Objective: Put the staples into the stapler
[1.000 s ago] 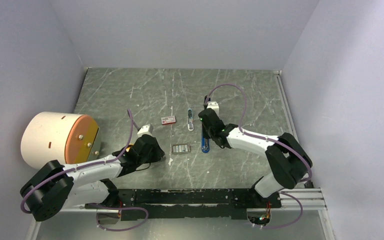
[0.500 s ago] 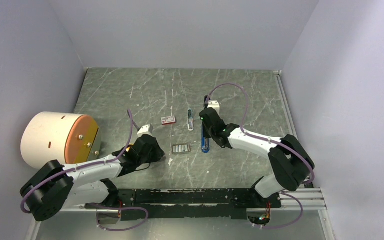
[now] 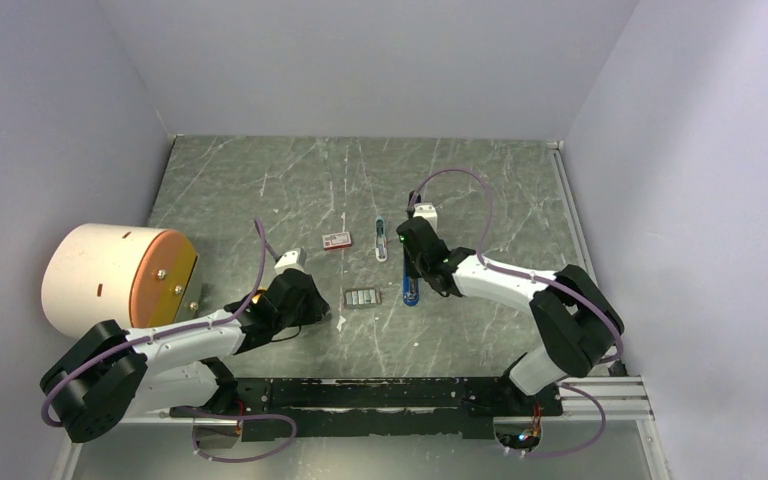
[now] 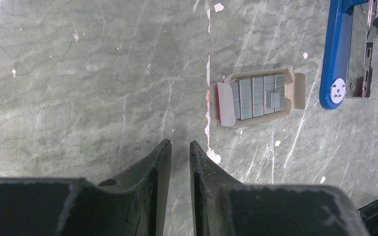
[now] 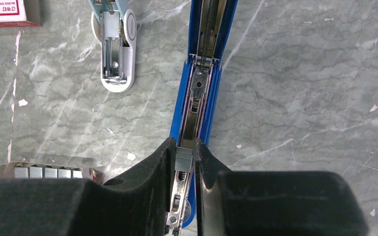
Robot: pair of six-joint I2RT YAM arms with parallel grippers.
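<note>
The blue stapler (image 5: pixel 204 73) lies opened out on the table (image 3: pixel 480 190), its metal channel facing up; it also shows as the stapler (image 3: pixel 410 287) and the stapler (image 4: pixel 335 54). My right gripper (image 5: pixel 185 146) is shut on a short grey strip of staples (image 5: pixel 184 156), held right over the channel. More staples (image 4: pixel 256 96) lie in an open cardboard tray (image 3: pixel 362 297) left of the stapler. My left gripper (image 4: pixel 180 146) hovers near the tray's left side, its jaws a narrow gap apart with nothing between them.
A pale blue-grey piece (image 5: pixel 115 49) lies left of the stapler's far end. A red-and-white box (image 3: pixel 337 239) sits beyond the tray. A big white cylinder with an orange face (image 3: pixel 110 275) stands at the left edge. Walls enclose the table.
</note>
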